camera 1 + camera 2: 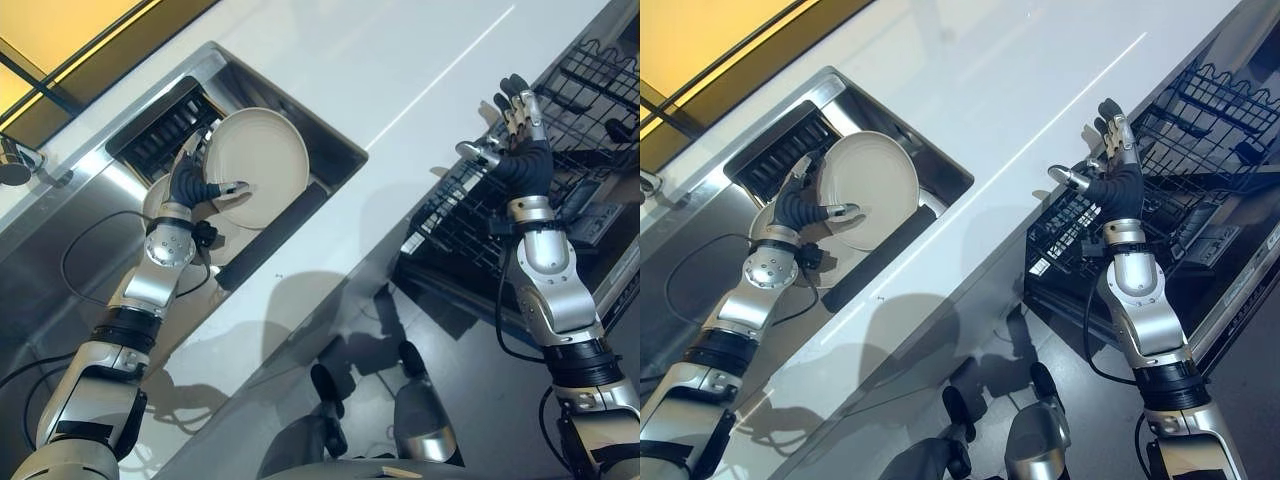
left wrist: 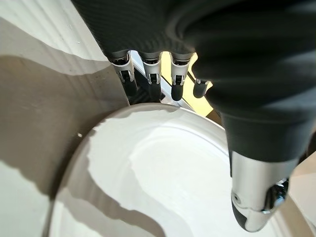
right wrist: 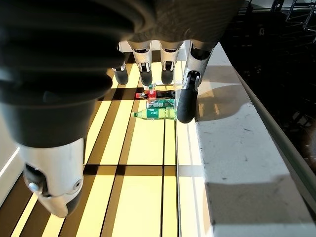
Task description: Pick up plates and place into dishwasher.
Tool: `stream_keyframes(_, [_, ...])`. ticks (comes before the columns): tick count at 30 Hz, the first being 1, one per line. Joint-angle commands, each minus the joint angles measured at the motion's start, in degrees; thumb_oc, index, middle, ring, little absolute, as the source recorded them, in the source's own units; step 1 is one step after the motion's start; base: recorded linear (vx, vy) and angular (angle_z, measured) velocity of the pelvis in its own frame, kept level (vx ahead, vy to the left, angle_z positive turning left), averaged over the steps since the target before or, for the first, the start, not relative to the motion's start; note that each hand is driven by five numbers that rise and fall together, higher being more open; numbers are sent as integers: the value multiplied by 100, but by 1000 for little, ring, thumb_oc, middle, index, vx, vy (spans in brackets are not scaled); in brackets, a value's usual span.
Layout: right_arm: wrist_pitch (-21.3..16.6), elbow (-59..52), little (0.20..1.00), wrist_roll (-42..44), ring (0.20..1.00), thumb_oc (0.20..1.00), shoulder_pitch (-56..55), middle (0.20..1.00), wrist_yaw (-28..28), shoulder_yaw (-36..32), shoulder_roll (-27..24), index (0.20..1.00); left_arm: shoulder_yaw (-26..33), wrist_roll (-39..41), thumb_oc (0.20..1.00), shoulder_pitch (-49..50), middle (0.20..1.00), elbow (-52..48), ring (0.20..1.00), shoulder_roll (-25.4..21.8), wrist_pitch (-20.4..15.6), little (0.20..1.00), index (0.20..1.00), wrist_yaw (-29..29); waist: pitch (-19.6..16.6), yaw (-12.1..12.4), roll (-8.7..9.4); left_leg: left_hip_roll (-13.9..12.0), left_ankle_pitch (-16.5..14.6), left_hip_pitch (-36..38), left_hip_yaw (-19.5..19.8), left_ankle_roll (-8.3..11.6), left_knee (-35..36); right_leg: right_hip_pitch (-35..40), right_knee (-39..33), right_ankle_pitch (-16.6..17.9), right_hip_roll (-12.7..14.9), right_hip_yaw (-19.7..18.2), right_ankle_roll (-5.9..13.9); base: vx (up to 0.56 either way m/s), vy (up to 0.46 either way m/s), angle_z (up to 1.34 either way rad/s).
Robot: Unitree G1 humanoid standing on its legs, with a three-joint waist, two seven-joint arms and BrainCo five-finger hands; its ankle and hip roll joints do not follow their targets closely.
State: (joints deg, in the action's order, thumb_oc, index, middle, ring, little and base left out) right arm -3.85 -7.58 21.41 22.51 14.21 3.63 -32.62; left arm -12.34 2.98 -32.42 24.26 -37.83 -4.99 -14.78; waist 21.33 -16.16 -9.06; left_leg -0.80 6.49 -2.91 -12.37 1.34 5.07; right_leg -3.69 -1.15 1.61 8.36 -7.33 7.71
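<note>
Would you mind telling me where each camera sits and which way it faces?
Left eye view: on the head, looking down at the sink, counter and dishwasher rack; both arms show.
Right eye view: beside it, same scene.
Left wrist view: on the left wrist, looking along the left hand open at the plate.
Right wrist view: on the right wrist, looking past the open right hand at bottles on the counter.
Shared: both eyes show the plate, as does the left wrist.

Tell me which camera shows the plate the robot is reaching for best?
The left eye view: the whole plate shows there, resting in the sink at the open left hand. The right eye view shows it likewise. The left wrist view catches just part of it. The right wrist view faces elsewhere.
</note>
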Motion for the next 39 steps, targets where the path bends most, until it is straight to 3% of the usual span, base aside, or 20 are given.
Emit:
stream_keyframes(1, [311,196,1000,-67,1000,1000,-414,1000,-81,281,-67,1000,182,-389,1000,-690,1000,220,1000,-629,61,1000,1000,-195,-75,159,182,19,-468,35,176,261,-543,-666,431,272,322,-116,11,19,59,0])
stream_keyframes(15, [532,143,1000,-14,1000,1000,-198,1000,-142,313,-306,1000,-70,-112,1000,-1371,1000,825,1000,-635,206,1000,1000,-133,88,6,-10,117,-447,-85,150,294,-596,-809,505,262,365,-242,-9,23,57,0])
stream_keyframes(23, [588,83,1000,-95,1000,1000,-134,1000,-218,270,-269,1000,-257,525,1000,-1499,1000,877,1000,-348,278,1000,1000,881,258,-86,-73,150,-432,-180,135,286,-636,-941,552,297,347,-335,-20,4,18,-3])
stream_keyframes(27, [649,73,1000,-149,1000,1000,-83,1000,-294,257,-321,1000,-378,699,1000,-1485,1000,1032,1000,-291,543,1000,1000,1369,343,-145,-134,160,-413,-197,106,290,-651,-965,554,312,346,-380,-23,17,51,-3])
stream_keyframes(34, [637,84,1000,-103,1000,1000,-69,1000,-440,189,-443,1000,-620,2243,1000,-1414,1000,1030,1000,-176,1107,1000,1000,3000,438,-189,-213,187,-380,-171,116,284,-597,-923,493,337,363,-368,-17,5,11,1])
stream_keyframes(39, [682,135,1000,-101,1000,1000,61,1000,-394,353,-486,1000,-907,2731,1000,-1451,1000,1154,1000,-27,1250,1000,1000,3511,445,-238,-268,201,-360,-123,96,283,-575,-853,464,333,369,-357,-24,6,21,0])
